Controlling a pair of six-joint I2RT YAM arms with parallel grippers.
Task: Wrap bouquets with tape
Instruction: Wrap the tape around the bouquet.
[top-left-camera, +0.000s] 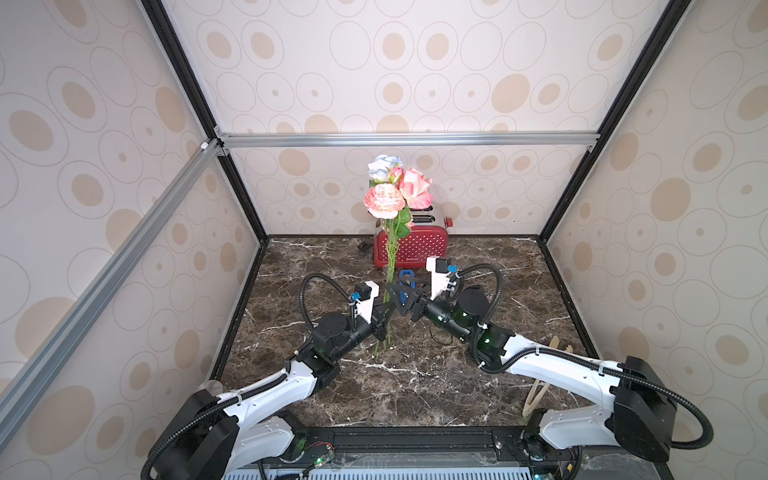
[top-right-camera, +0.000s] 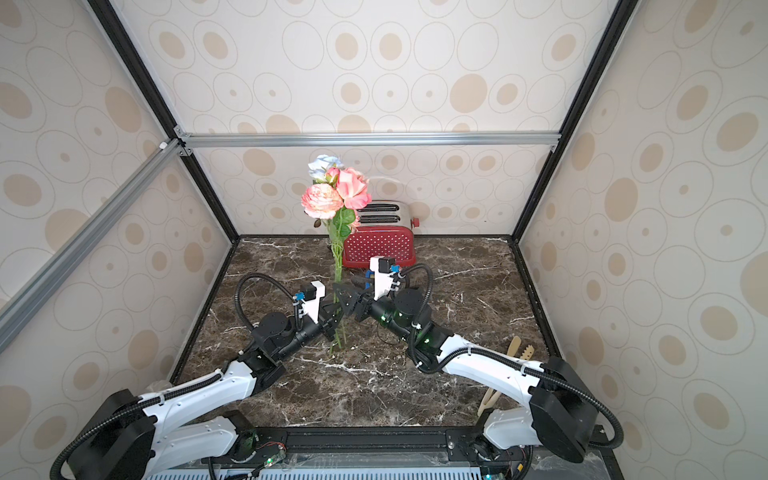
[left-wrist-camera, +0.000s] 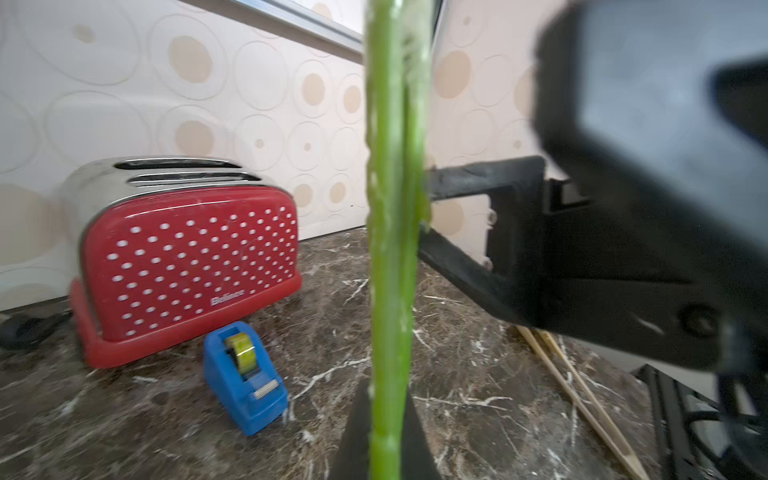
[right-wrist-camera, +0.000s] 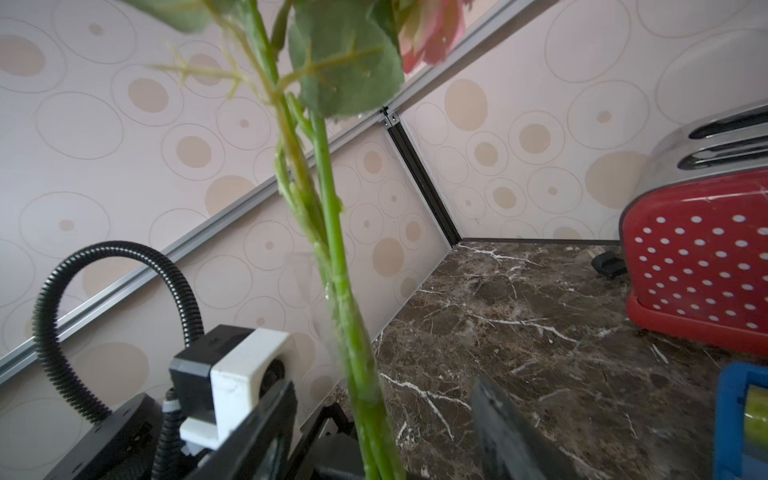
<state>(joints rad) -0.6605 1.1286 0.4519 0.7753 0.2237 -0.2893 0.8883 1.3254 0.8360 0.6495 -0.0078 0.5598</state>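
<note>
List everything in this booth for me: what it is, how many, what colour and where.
flowers: one bunch, pink blooms plus one pale blue-white, green stems, held upright mid-table
toaster: one, red with white dots, back of the table
tape holder: one, blue with a yellowish roll, in front of the toaster
plug: one, black, beside the toaster
wooden utensils: number unclear, pale, near right edge, partly under an arm
table: one, dark brown marble
walls: cream with tan ovals, all round
left arm, right arm: white and black
left hand: black, shut on the stems low down
right hand: black, open, stems between its fingers, higher up
</note>
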